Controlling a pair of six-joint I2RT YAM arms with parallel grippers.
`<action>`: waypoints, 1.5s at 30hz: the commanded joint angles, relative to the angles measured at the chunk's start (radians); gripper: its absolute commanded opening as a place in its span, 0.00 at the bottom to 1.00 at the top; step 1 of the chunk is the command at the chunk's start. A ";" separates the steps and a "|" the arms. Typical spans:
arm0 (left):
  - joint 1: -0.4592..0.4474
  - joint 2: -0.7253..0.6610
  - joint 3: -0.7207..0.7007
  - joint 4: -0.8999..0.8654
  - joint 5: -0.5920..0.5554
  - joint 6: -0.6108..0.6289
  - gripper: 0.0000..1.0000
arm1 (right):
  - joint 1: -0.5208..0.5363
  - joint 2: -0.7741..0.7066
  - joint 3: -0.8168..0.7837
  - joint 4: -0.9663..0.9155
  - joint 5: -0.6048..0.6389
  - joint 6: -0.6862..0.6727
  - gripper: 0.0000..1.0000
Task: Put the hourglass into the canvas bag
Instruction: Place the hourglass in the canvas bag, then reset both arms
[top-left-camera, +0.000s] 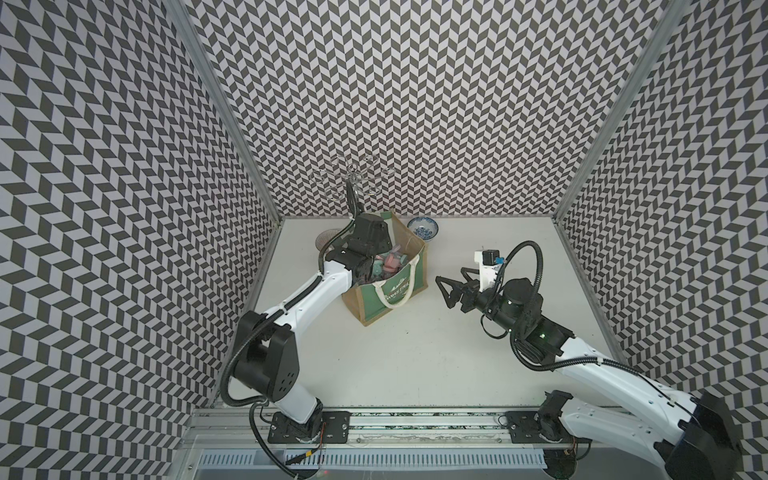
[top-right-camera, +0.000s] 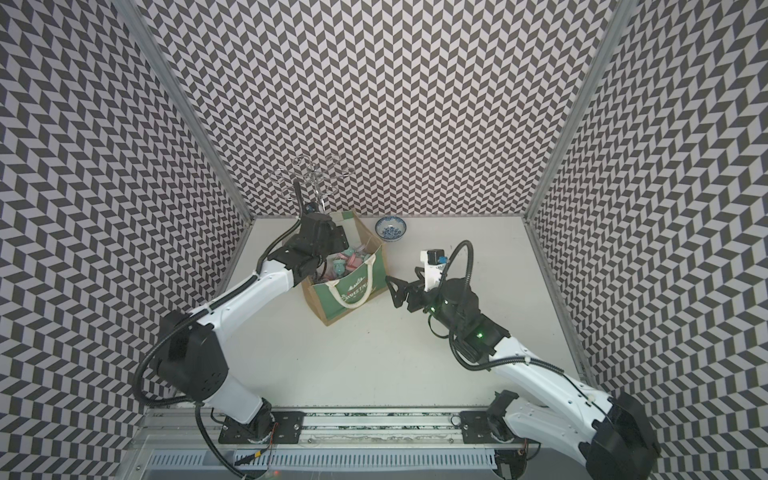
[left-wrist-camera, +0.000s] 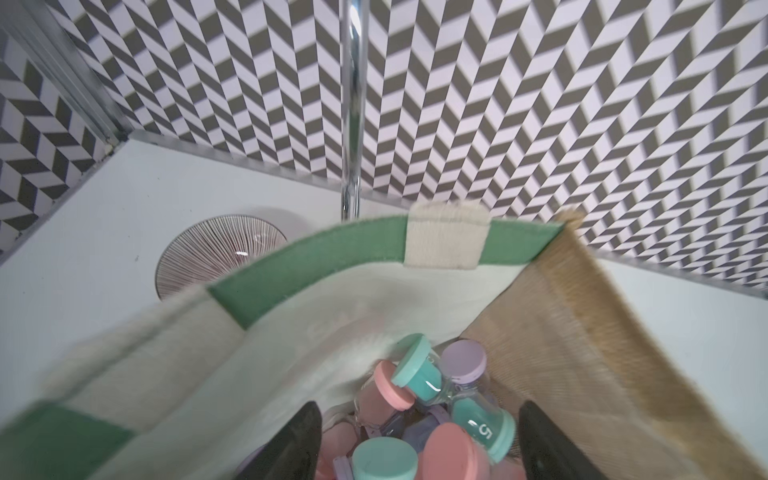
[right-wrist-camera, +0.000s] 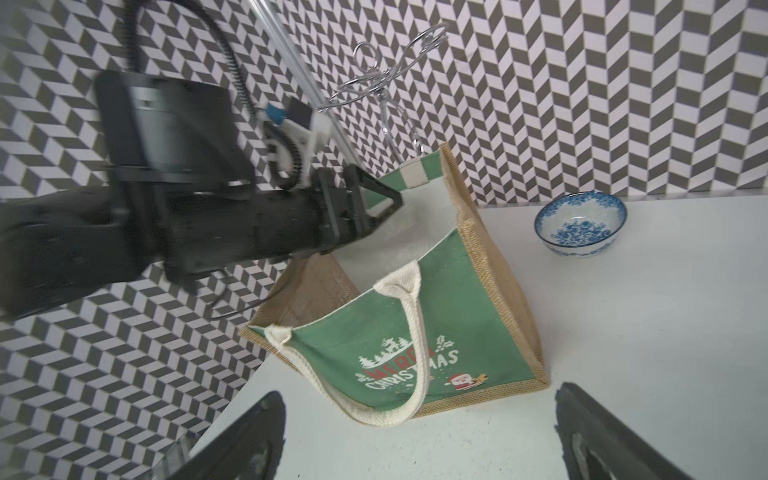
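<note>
Black moulded plastic: left gripper (left-wrist-camera: 419, 409), poised at the mouth of the canvas bag (left-wrist-camera: 374, 245). Jaws apart, nothing clamped between them.

Glass, teal end caps: hourglass (left-wrist-camera: 457, 399), marked 5. It lies tilted directly below the open jaws, inside the bag and clear of both fingers. It rests on a heap of like pieces, a pink cap (left-wrist-camera: 453, 455) and a lilac cap (left-wrist-camera: 463, 359) among them. Which piece the task means cannot be told; every one in view lies within the bag walls.

Burlap and green canvas: the bag, upright on the table (top-left-camera: 415, 365). White lining ahead of the fingertips, rope handle (right-wrist-camera: 399, 284) on the outer face.

Ribbed glass: dish (left-wrist-camera: 220, 253), just past the bag's rim from the gripper, outside the bag.

Chrome: stand pole (left-wrist-camera: 353, 104), beyond the rim, near the back wall.

Blue-and-white ceramic: bowl (top-left-camera: 423, 228), past the bag's far corner.

Black moulded plastic: right gripper (top-left-camera: 442, 293), well apart from the left, outside the bag. Jaws wide, empty.

Status, as judged: deposit appears made. What is left: lift the left gripper clear of the bag.
</note>
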 joint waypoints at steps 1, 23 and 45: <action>0.018 -0.150 -0.013 0.018 -0.012 0.016 0.84 | -0.033 -0.036 0.064 -0.048 0.169 -0.025 0.99; 0.387 -0.286 -0.861 0.792 -0.203 0.272 0.99 | -0.609 0.186 -0.236 0.347 0.549 -0.169 0.99; 0.436 0.013 -1.067 1.533 0.245 0.474 0.99 | -0.701 0.537 -0.436 1.096 -0.127 -0.419 0.99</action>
